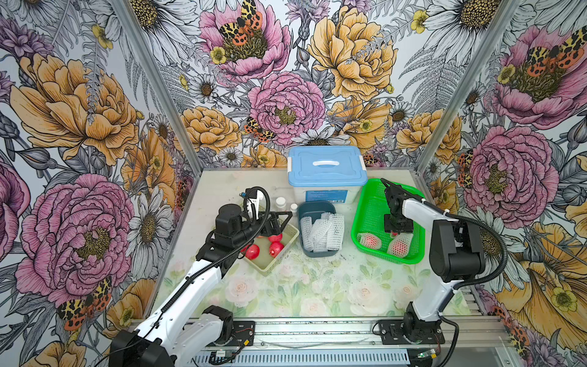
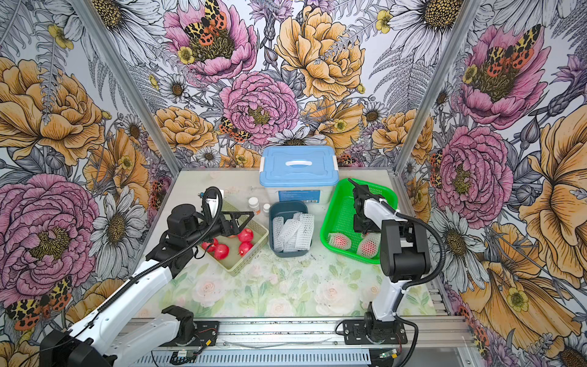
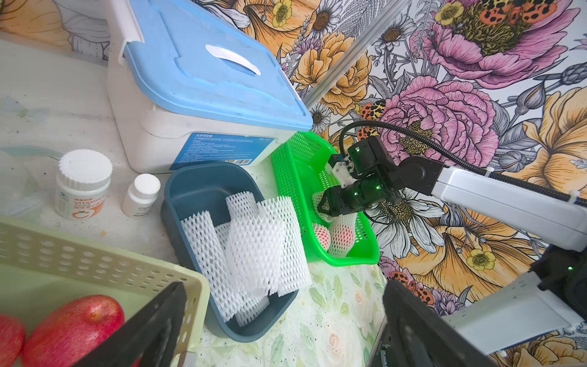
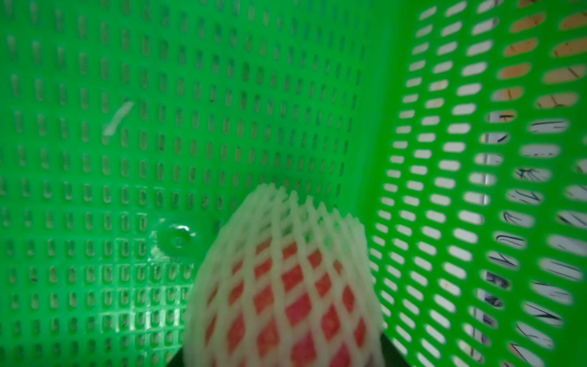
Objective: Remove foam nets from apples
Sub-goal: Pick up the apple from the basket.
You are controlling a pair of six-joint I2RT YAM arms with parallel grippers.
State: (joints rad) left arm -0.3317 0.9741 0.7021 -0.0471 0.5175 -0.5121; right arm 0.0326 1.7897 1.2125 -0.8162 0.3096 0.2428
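In both top views my right gripper (image 1: 397,233) (image 2: 365,233) reaches down into the green basket (image 1: 359,222) (image 2: 327,222). Its jaws sit on either side of an apple in a white foam net (image 1: 401,246) (image 4: 282,286), and the net fills the gap between them. A second netted apple (image 1: 369,240) (image 2: 340,240) lies beside it. My left gripper (image 1: 283,224) (image 3: 286,333) hangs open and empty over the far corner of the beige basket (image 1: 279,263), which holds several bare red apples (image 1: 252,251) (image 2: 245,248). Several empty foam nets (image 1: 320,233) (image 3: 254,248) fill the grey-blue bin (image 1: 317,205).
A blue-lidded white box (image 1: 327,165) stands at the back, behind the bin. Two white pill bottles (image 1: 280,203) (image 1: 293,208) stand between the beige basket and the box. The three containers sit close together in a row; patterned walls close in both sides.
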